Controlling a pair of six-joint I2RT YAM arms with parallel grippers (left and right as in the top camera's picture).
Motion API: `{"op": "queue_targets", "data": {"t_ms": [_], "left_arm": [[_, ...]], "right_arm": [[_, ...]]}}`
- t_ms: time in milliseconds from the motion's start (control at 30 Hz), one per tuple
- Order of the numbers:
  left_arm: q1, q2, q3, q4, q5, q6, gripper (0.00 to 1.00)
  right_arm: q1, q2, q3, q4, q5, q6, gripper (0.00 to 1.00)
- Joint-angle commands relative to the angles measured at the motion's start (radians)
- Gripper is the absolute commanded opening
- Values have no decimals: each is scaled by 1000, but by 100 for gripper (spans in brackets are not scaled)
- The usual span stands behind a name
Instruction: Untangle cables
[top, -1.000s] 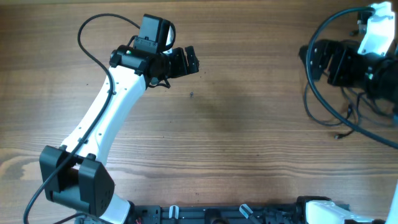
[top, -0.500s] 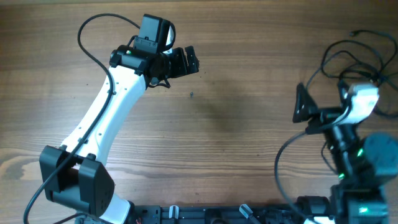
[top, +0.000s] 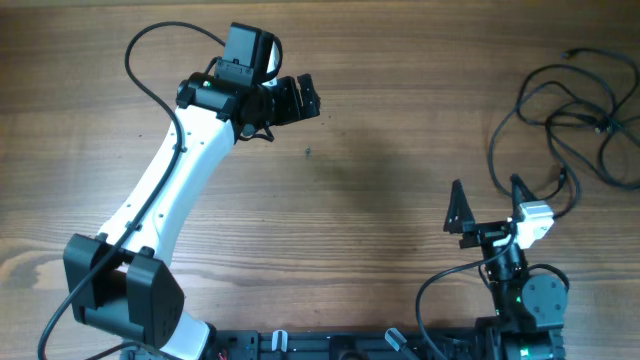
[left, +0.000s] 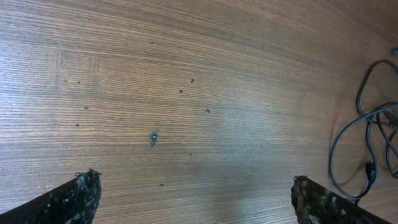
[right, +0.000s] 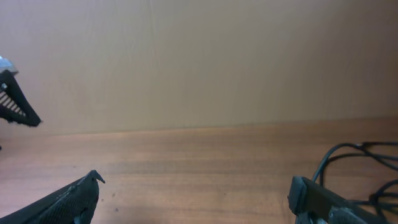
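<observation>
Overhead: the cables lie in loose overlapping loops at the upper right of the frame, on the bench, with some running past the right edge. The left gripper, upper left of centre, is spread and empty, well apart from them. The right gripper, lower right, is also spread and empty. Risk: a careless pull drags strands off the bench.

Left wrist: jaws spread over bare wood, cables at the right edge. Risk: a sideways drag could tighten the crossings.

Right wrist: jaws spread, cables only in the lower right corner. The crossings are unseen, so I might pinch two strands together.
</observation>
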Motion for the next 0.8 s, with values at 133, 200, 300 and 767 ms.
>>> {"op": "queue_targets", "data": {"t_ms": [133, 200, 300, 767], "left_arm": [[-3, 8, 1, 2, 9, 12, 100], [-3, 8, 1, 2, 9, 12, 100], [-3, 8, 1, 2, 9, 12, 100], [-3, 8, 1, 2, 9, 12, 100]], "right_arm": [[4, -20, -33, -57, 47, -13, 100], [4, -20, -33, -57, 40, -29, 100], [4, -20, -33, -55, 40, -29, 100], [4, -19, -33, -55, 40, -29, 100]]}}
